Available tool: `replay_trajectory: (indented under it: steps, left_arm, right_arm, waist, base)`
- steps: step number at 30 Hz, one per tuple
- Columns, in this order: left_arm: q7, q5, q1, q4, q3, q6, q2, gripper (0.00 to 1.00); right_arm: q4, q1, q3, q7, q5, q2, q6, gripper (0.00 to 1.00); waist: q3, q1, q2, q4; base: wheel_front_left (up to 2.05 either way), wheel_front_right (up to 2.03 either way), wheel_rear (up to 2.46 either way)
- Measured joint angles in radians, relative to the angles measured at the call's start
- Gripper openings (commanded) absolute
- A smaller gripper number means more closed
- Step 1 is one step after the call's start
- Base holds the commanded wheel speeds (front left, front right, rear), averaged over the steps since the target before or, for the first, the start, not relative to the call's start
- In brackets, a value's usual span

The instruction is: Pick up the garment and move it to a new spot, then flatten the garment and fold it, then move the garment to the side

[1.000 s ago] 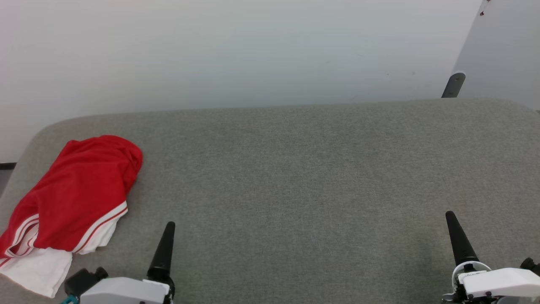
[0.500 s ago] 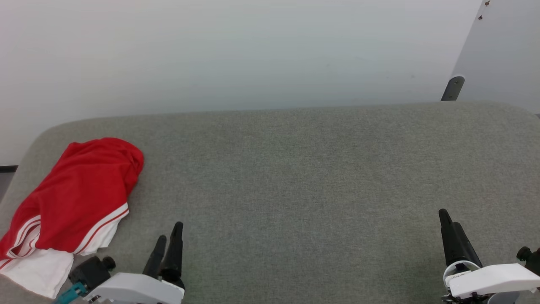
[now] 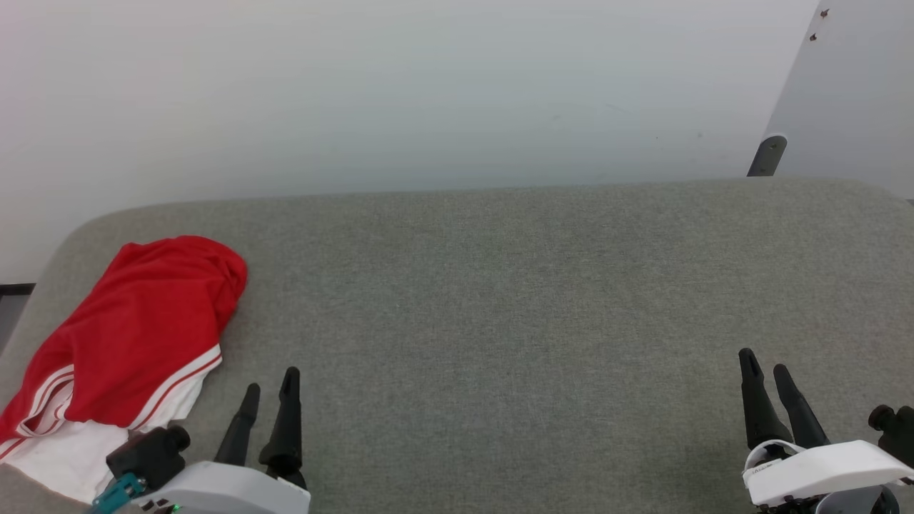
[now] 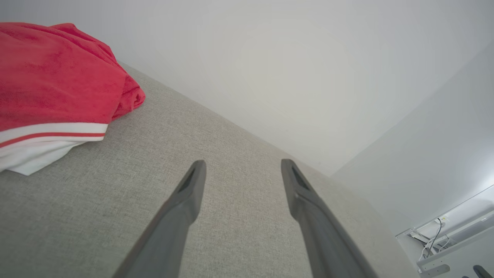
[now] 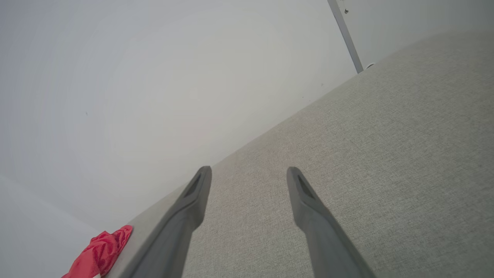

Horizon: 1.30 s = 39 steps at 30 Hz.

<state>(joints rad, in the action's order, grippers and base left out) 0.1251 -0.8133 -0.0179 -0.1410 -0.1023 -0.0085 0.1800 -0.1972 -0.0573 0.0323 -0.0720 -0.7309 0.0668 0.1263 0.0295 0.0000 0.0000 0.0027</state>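
**Item:** the garment (image 3: 136, 328). A red shirt with white sleeves and red-and-white striped trim.

**Location:** the left end of the grey cloth-covered bench (image 3: 500, 300), by its rounded corner. The white sleeve lies toward the near edge.

**Condition:** crumpled in a loose heap, not yet spread or folded.

**Handling (judged):** light, soft and limp, so it will sag and drape once lifted. The knit looks grippy rather than slick, and it is not fragile. Because the layers overlap, a pinch may catch more than one of them.

**Where to hold (judged):** the striped trim band or the raised red hump, where the cloth stands proud of the bench.

**Left hand** (image 3: 271, 380): released, fingers apart and empty. It sits near the garment's near right edge without touching it.

**Right hand** (image 3: 762, 361): released and empty, well apart from the garment at the bench's right end.
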Motion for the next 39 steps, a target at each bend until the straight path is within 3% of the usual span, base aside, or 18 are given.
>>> replay_trajectory:
  steps: [39]
  left_arm:
    - [0.092,0.431,0.035,0.062,0.03,-0.037,-0.023,1.0]
  right_arm:
    - [0.061,0.002,-0.01,-0.051,0.365,-0.007,0.001,1.0]
  waist:
    - [0.014,0.0,0.0,0.004]
  base:
    - [0.0,0.0,0.0]
